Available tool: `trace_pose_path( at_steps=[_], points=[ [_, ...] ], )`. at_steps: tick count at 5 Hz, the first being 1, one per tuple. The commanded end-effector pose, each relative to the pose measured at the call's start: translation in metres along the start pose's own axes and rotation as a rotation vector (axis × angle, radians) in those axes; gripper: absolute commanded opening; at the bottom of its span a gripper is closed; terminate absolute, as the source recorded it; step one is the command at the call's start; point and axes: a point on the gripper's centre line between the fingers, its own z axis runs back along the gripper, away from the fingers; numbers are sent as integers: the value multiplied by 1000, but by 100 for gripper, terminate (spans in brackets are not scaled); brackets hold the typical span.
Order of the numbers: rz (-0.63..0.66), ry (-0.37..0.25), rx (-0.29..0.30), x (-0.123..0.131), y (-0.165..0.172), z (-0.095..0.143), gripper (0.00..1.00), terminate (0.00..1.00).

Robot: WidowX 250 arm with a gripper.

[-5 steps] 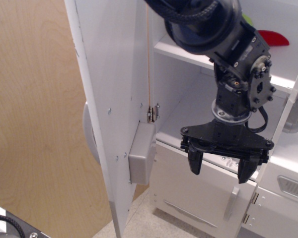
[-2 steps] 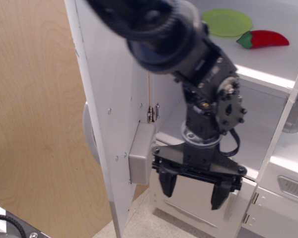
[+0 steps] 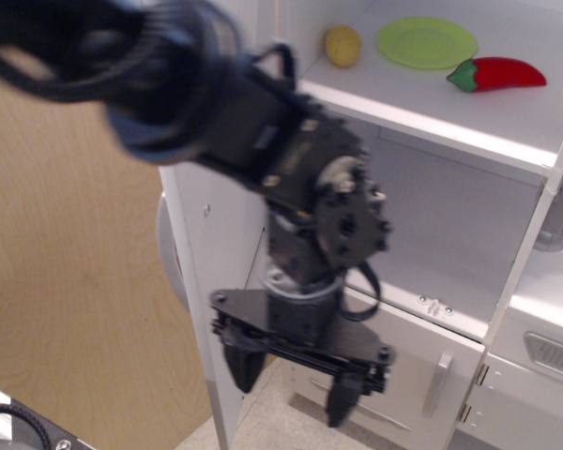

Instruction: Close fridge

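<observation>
Fridge (image 3: pixel 432 103) not closed yet: door (image 3: pixel 202 262) wide open at left, shelves exposed. Your gripper (image 3: pixel 296 375), fingers spread, empty, hangs beside door's inner face. Door push remains.

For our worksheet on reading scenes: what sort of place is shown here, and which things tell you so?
Probably a toy kitchen play set: a white fridge with its door open, play food on the shelf, namely a red pepper, a green plate and a yellow potato-like piece, beside a light-wood panel.
</observation>
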Motion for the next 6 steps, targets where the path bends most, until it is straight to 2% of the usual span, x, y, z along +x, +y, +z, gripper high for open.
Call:
trace_pose_path(
  at_steps=[1,2,3,4,6],
  points=[
    [-34,-71,-13,-8,36,31,100,0],
    [-93,-100,-11,-15,53,37,100,0],
    [-142,-102,4,-12,70,49,100,0],
    [-154,-87,36,-6,87,59,100,0],
    [-102,-112,100,15,122,68,100,0]
  ],
)
